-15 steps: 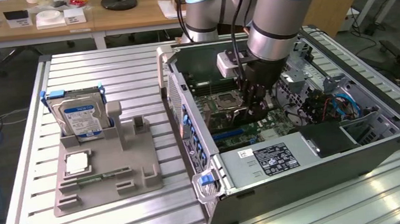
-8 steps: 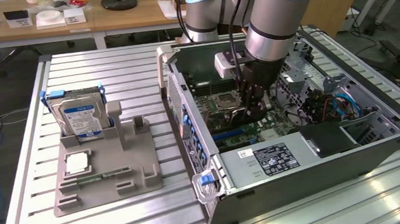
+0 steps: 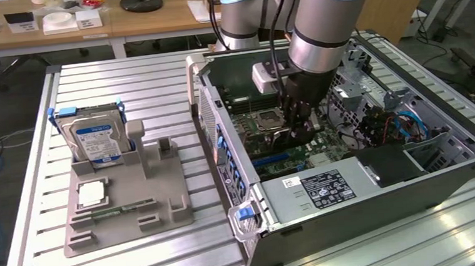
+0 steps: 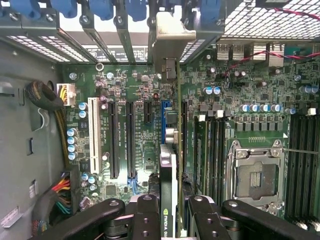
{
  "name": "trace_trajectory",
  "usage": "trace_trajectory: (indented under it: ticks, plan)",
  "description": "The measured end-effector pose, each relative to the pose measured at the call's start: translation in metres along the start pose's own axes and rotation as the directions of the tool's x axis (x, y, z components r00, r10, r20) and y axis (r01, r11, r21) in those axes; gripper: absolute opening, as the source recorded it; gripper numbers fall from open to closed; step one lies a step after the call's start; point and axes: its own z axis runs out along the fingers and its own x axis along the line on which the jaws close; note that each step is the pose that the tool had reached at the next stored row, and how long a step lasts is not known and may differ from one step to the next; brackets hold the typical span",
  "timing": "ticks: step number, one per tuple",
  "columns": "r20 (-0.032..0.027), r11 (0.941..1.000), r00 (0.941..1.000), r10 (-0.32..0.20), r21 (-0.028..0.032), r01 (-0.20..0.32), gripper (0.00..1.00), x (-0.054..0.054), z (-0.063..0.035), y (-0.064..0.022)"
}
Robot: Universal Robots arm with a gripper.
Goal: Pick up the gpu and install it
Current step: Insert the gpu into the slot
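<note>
My gripper [image 3: 297,127] reaches down into the open computer case [image 3: 220,128], over the green motherboard [image 3: 258,122]. In the wrist view the gripper [image 4: 170,220] is shut on the gpu [image 4: 169,165], which I see edge-on: a thin green card with a black cooler and a silver bracket [image 4: 172,30] at the case's rear slot openings. The card stands upright over the motherboard [image 4: 125,100], lined up along the blue expansion slot [image 4: 163,117]. Whether its edge sits in the slot is hidden. In the exterior view the gpu [image 3: 291,140] shows as a dark piece below the fingers.
A grey holder tray [image 3: 125,207] on the slatted table carries a silver hard drive [image 3: 95,140], a processor chip [image 3: 91,192] and a memory stick [image 3: 113,212]. Inside the case are the CPU socket [image 4: 255,175], cable bundles [image 4: 60,192] and the power supply [image 3: 325,189].
</note>
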Motion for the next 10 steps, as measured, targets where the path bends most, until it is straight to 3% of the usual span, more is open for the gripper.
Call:
trace_trajectory:
  ticks: [10]
  plan:
    - [-0.0001,1.0,1.0,0.0,0.0,0.0,0.27,0.0012,0.0017,0.0022]
